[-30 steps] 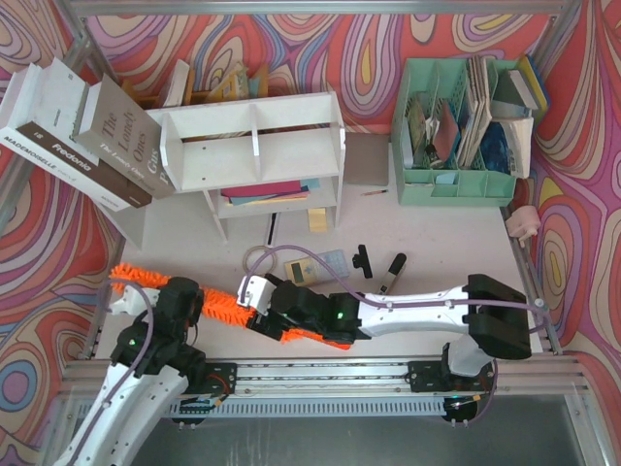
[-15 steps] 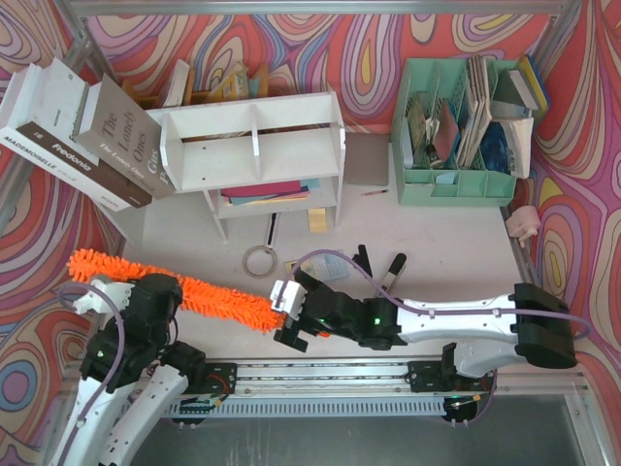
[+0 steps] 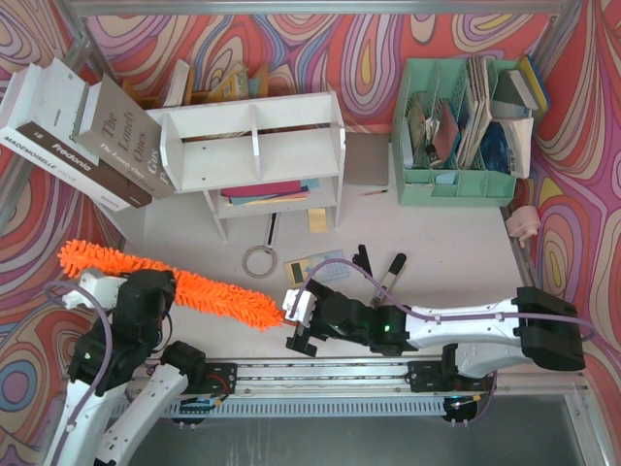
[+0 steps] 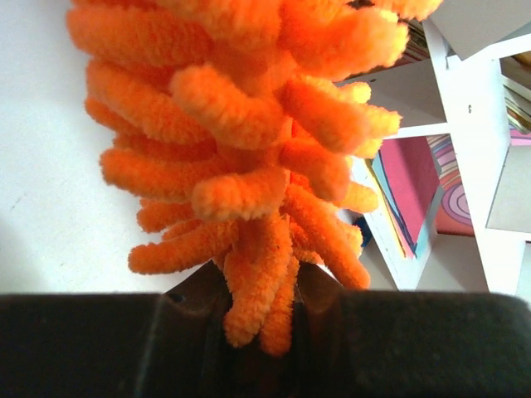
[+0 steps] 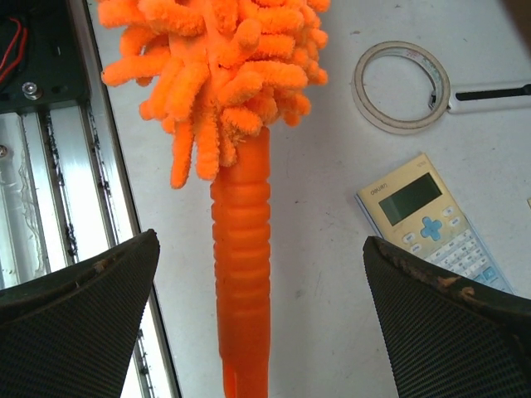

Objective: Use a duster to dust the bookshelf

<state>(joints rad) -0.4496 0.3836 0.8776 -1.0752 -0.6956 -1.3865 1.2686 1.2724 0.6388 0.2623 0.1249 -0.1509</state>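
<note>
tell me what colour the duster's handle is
Bright orange, with a ribbed surface. The duster handle shows best in the right wrist view.

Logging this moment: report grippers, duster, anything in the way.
Left gripper shut on the duster, at its fluffy head. Right gripper open, jaws astride the handle, not gripping. Tape roll and calculator lie between duster and bookshelf.
</note>
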